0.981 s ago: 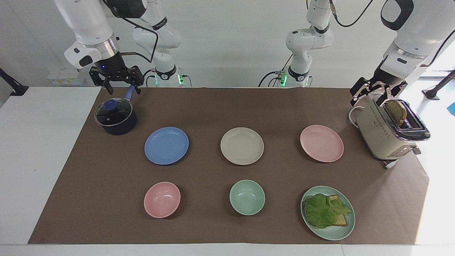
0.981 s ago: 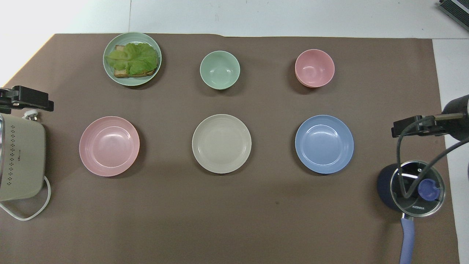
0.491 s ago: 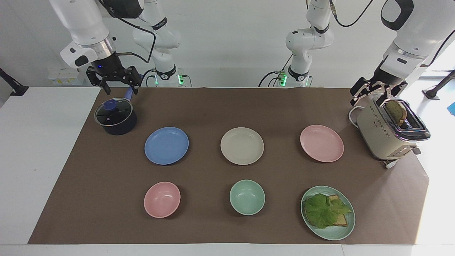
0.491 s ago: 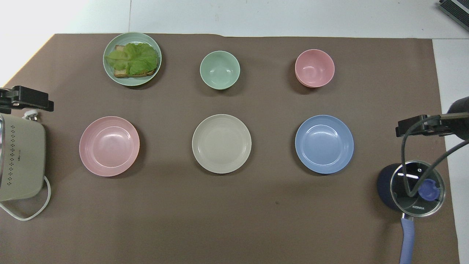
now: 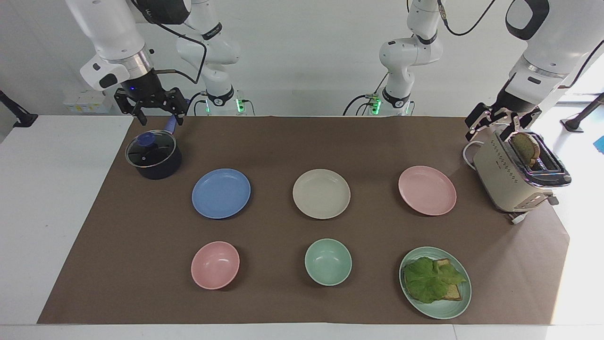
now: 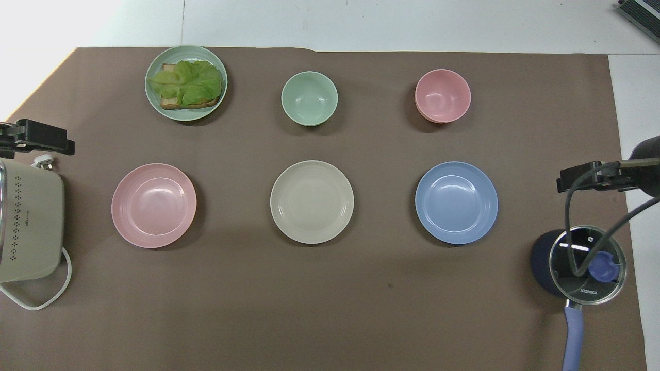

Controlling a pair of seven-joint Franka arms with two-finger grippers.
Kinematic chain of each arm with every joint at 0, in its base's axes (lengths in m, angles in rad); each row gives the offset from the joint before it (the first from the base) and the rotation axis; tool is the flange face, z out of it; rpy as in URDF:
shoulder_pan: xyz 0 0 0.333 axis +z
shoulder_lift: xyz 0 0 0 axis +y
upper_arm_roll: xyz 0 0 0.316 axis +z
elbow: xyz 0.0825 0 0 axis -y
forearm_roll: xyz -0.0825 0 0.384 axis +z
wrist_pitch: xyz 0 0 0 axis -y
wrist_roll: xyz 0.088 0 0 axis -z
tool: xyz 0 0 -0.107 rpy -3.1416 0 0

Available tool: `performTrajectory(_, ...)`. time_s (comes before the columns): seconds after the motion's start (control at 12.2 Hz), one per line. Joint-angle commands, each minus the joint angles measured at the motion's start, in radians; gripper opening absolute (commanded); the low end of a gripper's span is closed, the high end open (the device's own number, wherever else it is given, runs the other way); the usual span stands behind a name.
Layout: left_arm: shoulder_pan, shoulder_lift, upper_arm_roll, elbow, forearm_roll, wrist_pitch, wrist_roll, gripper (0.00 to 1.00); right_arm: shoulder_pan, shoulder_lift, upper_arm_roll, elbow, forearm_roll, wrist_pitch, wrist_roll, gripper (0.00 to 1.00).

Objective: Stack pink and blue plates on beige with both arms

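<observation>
You have four plates: one blue plate (image 5: 221, 193), one beige plate (image 5: 321, 193), one pink plate (image 5: 427, 190), one green plate (image 5: 448, 309); two bowls (image 5: 215, 265); one pot (image 5: 153, 155); one toaster (image 5: 512, 177).

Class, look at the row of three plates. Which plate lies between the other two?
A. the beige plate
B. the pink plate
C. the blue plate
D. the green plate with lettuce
A: the beige plate lies mid-row, with the pink plate and the blue plate beside it at either end.
</observation>
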Motion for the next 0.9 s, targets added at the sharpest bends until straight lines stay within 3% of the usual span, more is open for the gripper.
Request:
performTrajectory(0.0, 0.031, -0.008, 0.000, -0.099, 0.005, 0.032, 0.011, 1.00, -0.010, -0.009, 0.007, -0.012, 0.021, 0.012, 0.013, 1.00)
performTrajectory(0.41, 0.017, 0.011, 0.000, -0.450, 0.006, 0.338, 0.022, 1.00, -0.012, -0.009, 0.006, -0.012, 0.021, 0.012, 0.013, 1.00)
performTrajectory(0.65, 0.019, 0.105, 0.002, -0.541, 0.006, 0.522, 0.022, 1.00, -0.012, -0.009, 0.006, -0.012, 0.021, 0.012, 0.013, 1.00)
performTrajectory(0.82, 0.032, 0.123, 0.003, -0.570, 0.008, 0.552, 0.019, 1.00, -0.012, -0.009, 0.006, -0.012, 0.021, 0.012, 0.013, 1.00)
